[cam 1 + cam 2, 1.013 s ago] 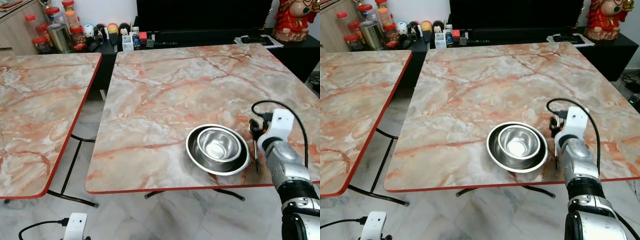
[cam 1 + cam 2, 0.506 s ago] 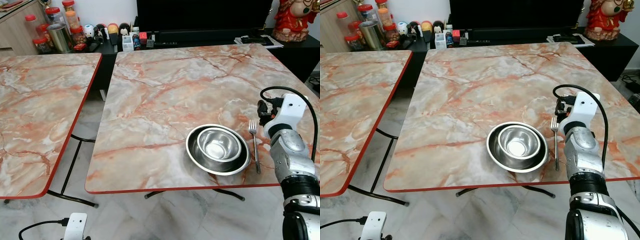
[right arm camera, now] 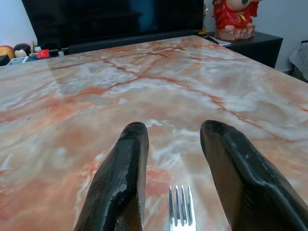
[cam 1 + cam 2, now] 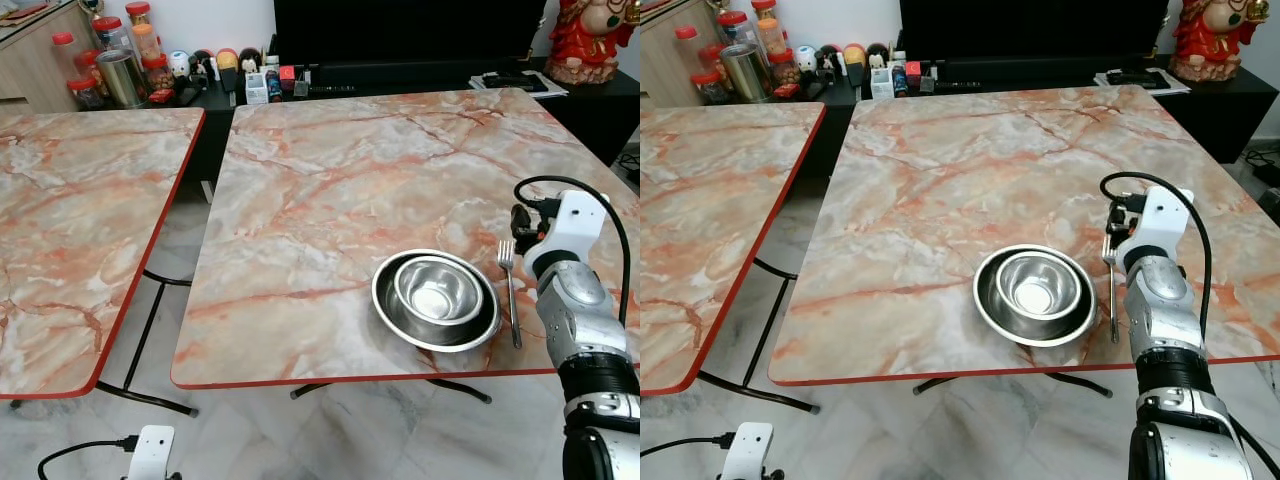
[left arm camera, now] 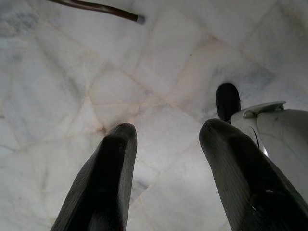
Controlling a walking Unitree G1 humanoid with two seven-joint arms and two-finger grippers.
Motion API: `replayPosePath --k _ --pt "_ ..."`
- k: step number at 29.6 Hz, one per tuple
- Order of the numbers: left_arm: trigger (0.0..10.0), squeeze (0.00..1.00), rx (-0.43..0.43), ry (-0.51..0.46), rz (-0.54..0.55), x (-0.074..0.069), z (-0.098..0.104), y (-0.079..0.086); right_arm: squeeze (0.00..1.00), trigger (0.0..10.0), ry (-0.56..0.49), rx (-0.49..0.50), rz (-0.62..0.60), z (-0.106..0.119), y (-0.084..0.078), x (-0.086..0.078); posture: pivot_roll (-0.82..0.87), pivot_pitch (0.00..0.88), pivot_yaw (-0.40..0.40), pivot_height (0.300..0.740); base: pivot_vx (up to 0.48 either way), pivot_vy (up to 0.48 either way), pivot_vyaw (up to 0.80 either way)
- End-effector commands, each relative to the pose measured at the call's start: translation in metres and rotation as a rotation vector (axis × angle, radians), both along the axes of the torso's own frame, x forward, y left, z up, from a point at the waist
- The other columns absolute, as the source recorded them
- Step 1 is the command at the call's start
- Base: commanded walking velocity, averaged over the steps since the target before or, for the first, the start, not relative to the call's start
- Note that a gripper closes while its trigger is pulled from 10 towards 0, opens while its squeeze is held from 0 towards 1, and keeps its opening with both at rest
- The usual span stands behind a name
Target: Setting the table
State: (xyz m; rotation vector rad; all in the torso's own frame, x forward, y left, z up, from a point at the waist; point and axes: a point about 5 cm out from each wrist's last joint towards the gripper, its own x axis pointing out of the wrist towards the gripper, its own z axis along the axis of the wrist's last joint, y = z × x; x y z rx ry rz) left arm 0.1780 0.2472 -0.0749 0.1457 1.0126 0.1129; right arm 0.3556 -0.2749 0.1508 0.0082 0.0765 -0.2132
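Observation:
Two steel bowls [image 4: 436,298], one nested inside the other, sit near the front edge of the marble table [image 4: 380,170]. A fork [image 4: 511,295] lies flat just right of the bowls, tines pointing away from me. My right gripper [image 3: 173,132] hovers low above the table just beyond the fork's tines [image 3: 180,211], open and holding nothing; its white wrist [image 4: 565,225] is to the right of the fork. The left gripper [image 5: 168,132] hangs open over the tiled floor.
A second marble table [image 4: 80,220] stands to the left across a gap of floor. Behind the tables a black cabinet carries jars [image 4: 115,60], small figures, a dark screen and a red figurine [image 4: 590,35]. The bowls sit close to the table's red front edge [image 4: 400,377].
A second ago my right gripper was down over the fork; it has since risen a little, leaving the fork flat on the table. The bowls have not moved.

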Motion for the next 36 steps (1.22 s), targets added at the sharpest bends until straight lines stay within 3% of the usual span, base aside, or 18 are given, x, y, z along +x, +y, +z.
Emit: replayPosePath --k 1,24,36 --pt "10.0 0.00 0.015 0.016 -0.018 -0.0013 0.0000 0.0025 0.00 10.0 -0.011 -0.005 0.008 0.0043 0.0018 0.0009 0.03 0.027 0.058 0.740 0.000 0.000 0.00" --pt "10.0 0.00 0.000 0.006 0.020 -0.0031 -0.0009 0.0021 0.00 10.0 -0.001 -0.004 0.025 0.0021 0.0073 0.0025 0.03 0.009 0.044 0.740 0.000 0.000 0.00" --pt "10.0 0.00 0.002 0.011 0.015 -0.0053 -0.0018 0.0024 0.00 10.0 0.001 0.006 0.018 -0.0005 0.0065 0.0010 0.03 0.000 0.039 0.740 0.000 0.326 0.00"
